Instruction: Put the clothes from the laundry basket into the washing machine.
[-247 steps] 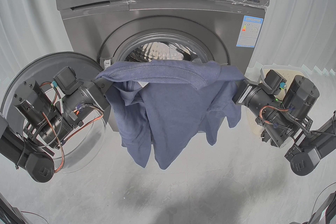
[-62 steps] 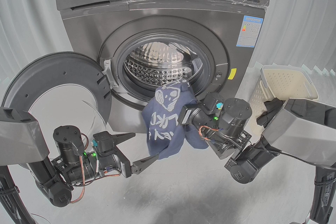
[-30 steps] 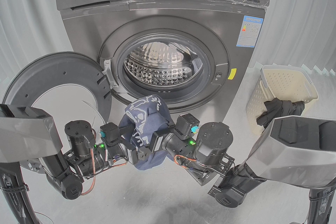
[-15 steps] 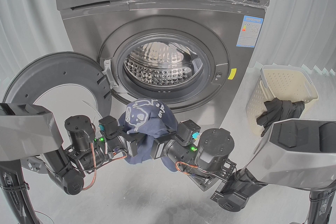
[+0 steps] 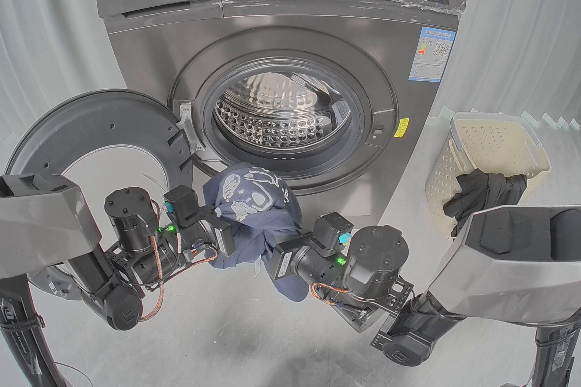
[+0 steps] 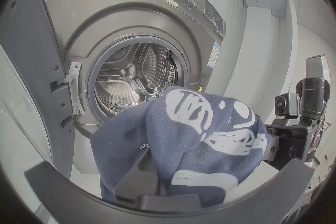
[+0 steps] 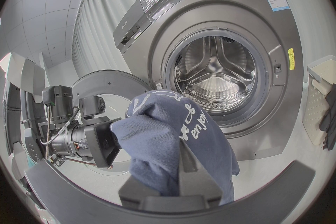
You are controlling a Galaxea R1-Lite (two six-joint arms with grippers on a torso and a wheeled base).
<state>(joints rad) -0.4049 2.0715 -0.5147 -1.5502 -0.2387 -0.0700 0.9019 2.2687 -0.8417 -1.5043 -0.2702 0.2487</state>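
Now that my left gripper (image 5: pixel 233 239), which hung spread two seconds ago, has closed in and clamped on, the navy blue cotton garment with white printing (image 5: pixel 254 204) is bunched between both my ends instead of dangling from the right alone. My right gripper (image 5: pixel 267 256) stays pinched on the cloth too; its wrist view shows the fabric folded over one finger (image 7: pixel 190 168). Over the last half second the bundle has lifted a little and drifted toward the round grey door (image 5: pixel 91 128), which stands swung out at 9 o'clock of the dark grey front-loading washing machine (image 5: pixel 181 55). The bundle sits at 6 o'clock of the steel drum mouth (image 5: pixel 281 110), just below its rim and not yet inside. I judge my left gripper can carry it alone now, as the right begins to ease open. At 3 o'clock of the machine, the cream perforated plastic laundry basket (image 5: pixel 502 146) holds a black garment (image 5: pixel 481 191), so more loading remains.
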